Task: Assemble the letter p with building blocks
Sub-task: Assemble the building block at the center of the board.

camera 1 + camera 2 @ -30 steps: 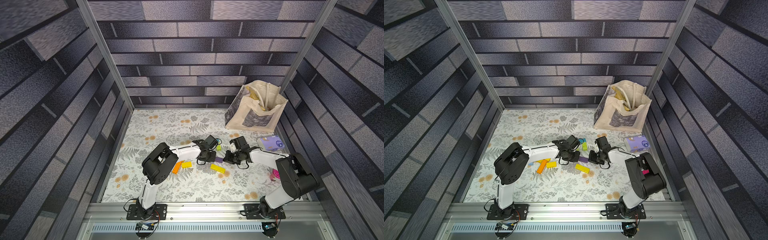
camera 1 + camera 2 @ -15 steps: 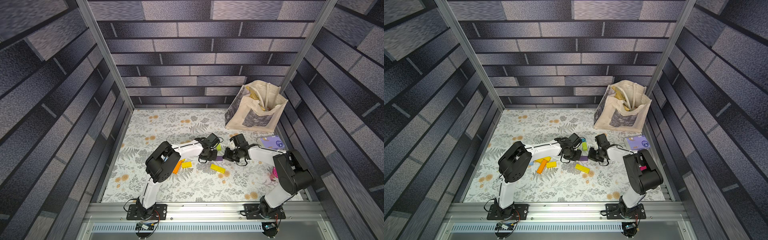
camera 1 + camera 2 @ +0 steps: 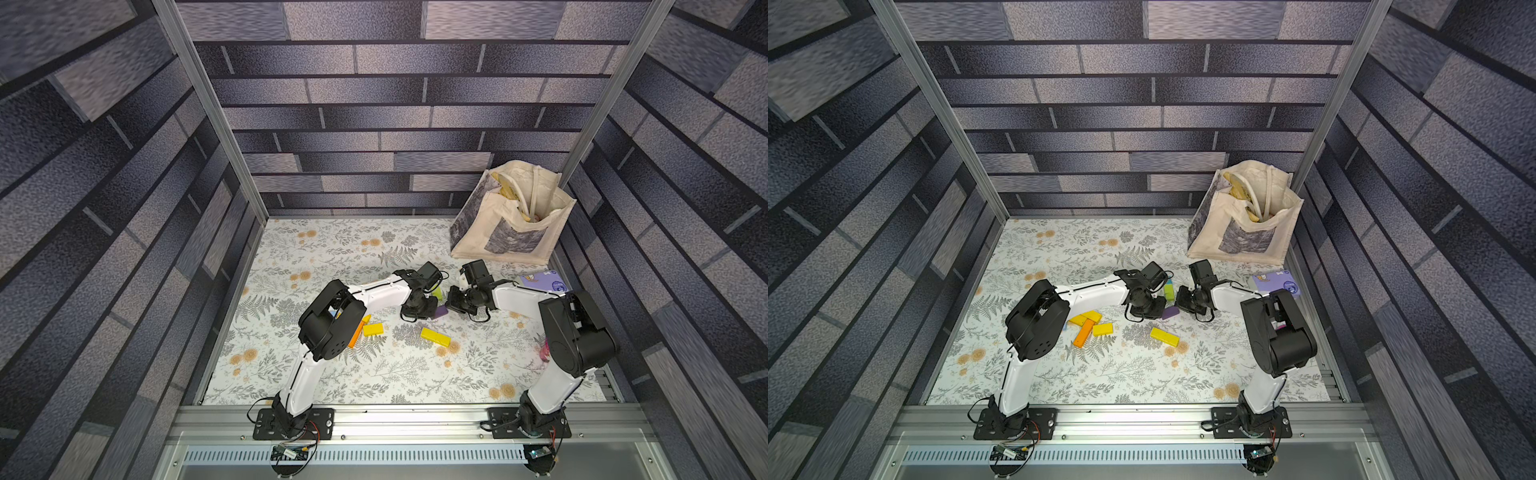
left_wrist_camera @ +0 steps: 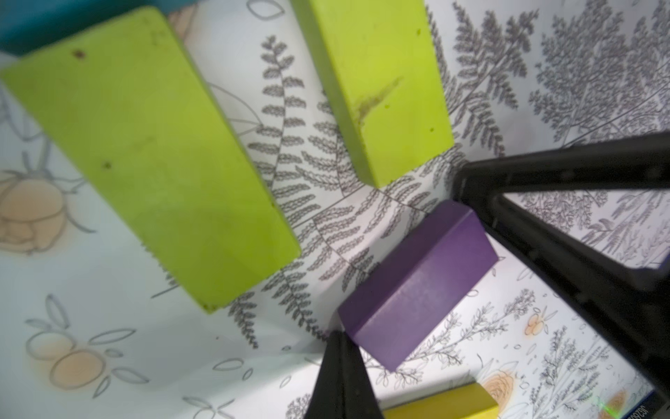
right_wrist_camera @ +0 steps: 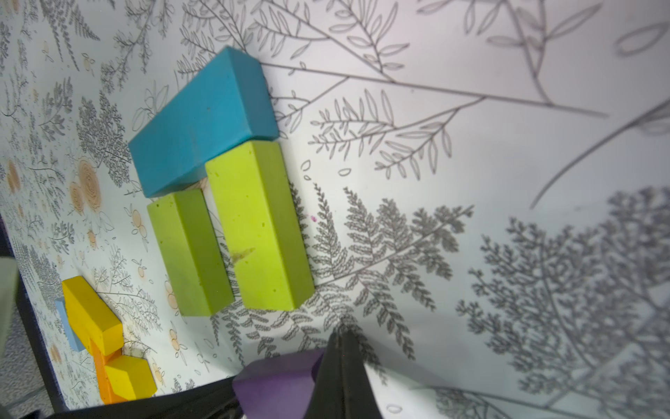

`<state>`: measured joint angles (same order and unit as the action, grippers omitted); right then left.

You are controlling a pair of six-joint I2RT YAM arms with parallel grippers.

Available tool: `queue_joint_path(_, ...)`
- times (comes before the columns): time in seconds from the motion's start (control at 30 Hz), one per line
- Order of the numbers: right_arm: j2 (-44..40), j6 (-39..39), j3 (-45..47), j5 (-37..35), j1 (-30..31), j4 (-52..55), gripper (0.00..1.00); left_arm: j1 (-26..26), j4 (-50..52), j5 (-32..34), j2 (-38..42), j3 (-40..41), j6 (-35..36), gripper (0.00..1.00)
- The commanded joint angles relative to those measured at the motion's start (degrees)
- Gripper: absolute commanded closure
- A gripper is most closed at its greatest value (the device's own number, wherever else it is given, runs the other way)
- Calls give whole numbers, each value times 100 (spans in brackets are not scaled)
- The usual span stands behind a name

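A purple block (image 4: 417, 283) (image 3: 440, 311) lies on the floral mat between my two grippers. My left gripper (image 4: 339, 337) is shut and empty, its tip against one corner of the block. At the block's opposite end my right gripper (image 5: 342, 330) is also shut and empty, beside the purple block (image 5: 279, 384). Two lime green blocks (image 5: 188, 250) (image 5: 261, 225) lie side by side just beyond, with a teal block (image 5: 203, 119) across their far ends. Yellow blocks (image 3: 1164, 336) (image 3: 1102, 329) and an orange block (image 3: 1083, 333) lie nearer the front.
A cloth tote bag (image 3: 511, 220) stands at the back right. A lilac tissue pack (image 3: 544, 282) lies in front of it by the right wall. Brick-patterned walls close in three sides, and an aluminium rail (image 3: 415, 419) runs along the front.
The right gripper has slid toward the back, with its arm reaching further in. The left wrist has shifted only slightly. Both grippers stayed shut.
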<state>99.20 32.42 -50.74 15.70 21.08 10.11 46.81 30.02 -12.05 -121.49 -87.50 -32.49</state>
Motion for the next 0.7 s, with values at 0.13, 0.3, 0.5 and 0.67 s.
queue_joint_path(0.13,354,173,108,46,56,365,100,-129,-193,-60,-318,-282,-222,100)
queue_joint_path(0.3,431,198,35,29,54,395,100,-140,-155,-126,-410,-406,-207,100)
queue_joint_path(0.5,519,206,-96,2,13,461,100,-139,-163,-159,-454,-443,-209,100)
queue_joint_path(0.67,544,226,-111,10,9,474,100,-173,-144,-139,-476,-467,-229,100)
